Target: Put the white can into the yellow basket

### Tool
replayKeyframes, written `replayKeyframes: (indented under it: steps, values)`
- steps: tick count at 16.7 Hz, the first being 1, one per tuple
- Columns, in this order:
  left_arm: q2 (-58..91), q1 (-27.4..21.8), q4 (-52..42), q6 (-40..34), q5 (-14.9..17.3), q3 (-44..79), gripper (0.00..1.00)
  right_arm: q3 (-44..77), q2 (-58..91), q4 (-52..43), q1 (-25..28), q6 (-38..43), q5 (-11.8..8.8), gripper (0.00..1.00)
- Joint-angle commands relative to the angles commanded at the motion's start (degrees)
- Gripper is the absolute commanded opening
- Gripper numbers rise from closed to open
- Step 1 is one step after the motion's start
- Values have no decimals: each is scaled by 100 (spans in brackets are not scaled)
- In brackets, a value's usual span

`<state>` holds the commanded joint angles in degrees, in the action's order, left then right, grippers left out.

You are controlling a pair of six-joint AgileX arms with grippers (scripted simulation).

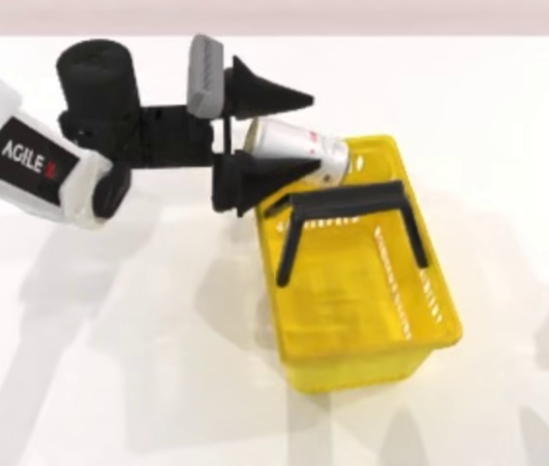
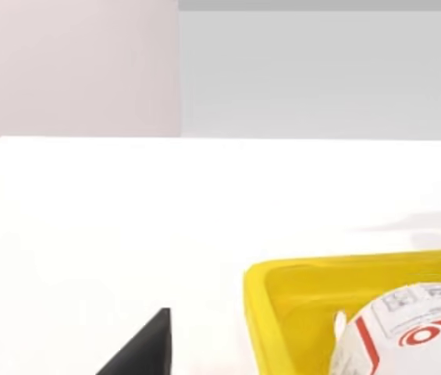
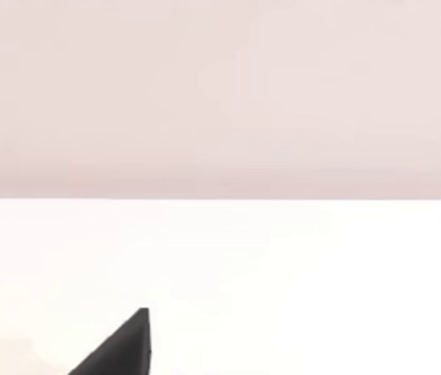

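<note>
My left claw (image 1: pixel 289 131) reaches in from the 10 o'clock side of the table (image 1: pixel 109 369), its two black fingers pointing toward 3 o'clock with a wide gap between them. The white can (image 1: pixel 303 148) lies on its side in that gap, tilted, its long axis running from roughly 10 toward 4 o'clock. Its nearer end sits between the fingers and its far end hangs over the far-left corner of the yellow basket (image 1: pixel 439 335). The lower finger (image 1: pixel 255 180) runs along the can's underside; the upper finger (image 1: pixel 269 94) stands a little apart from it, so I cannot tell whether the claw is actually squeezing the can or merely bracketing it. The basket sits right of the table's centre, its length slanting from 11 toward 5 o'clock, and its black handle (image 1: pixel 352 201) stands raised across the width near the far end, just nearer than the can. In the left wrist view the can's end fills the lower corner, white with a red stripe and red lettering (image 2: pixel 407 332), over the basket's yellow rim (image 2: pixel 298 269), with one dark fingertip (image 2: pixel 146 348) beside it. The right claw shows only as a single dark fingertip (image 3: pixel 122 348) over bare table in its own wrist view, and I cannot tell its state.
</note>
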<state>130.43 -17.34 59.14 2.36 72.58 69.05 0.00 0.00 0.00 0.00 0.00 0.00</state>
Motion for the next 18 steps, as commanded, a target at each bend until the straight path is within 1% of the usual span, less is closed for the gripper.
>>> replayKeyframes:
  steps: [6, 7, 9, 11, 13, 15, 18]
  values:
    - [-20, -18, -12, 5, -12, 7, 100, 0, 0, 0, 0, 0, 0, 100]
    - [-69, -6, -45, -10, -50, -24, 100, 57, 57, -56, 28, -38, -4, 100]
    - [-338, 50, -210, -81, -240, -184, 100, 338, 340, -320, 154, -219, -16, 100]
    - [-831, 150, -493, -187, -571, -464, 100, 843, 849, -758, 353, -516, -24, 100]
    - [-1537, 285, -870, -303, -1017, -844, 100, 1570, 1581, -1329, 605, -902, -24, 100]
    - [-2433, 442, -1316, -413, -1548, -1305, 100, 2488, 2514, -2001, 900, -1359, -18, 100]
    - [-4047, 705, -2082, -538, -2464, -2128, 100, 4155, 4210, -3153, 1407, -2148, -3, 100]
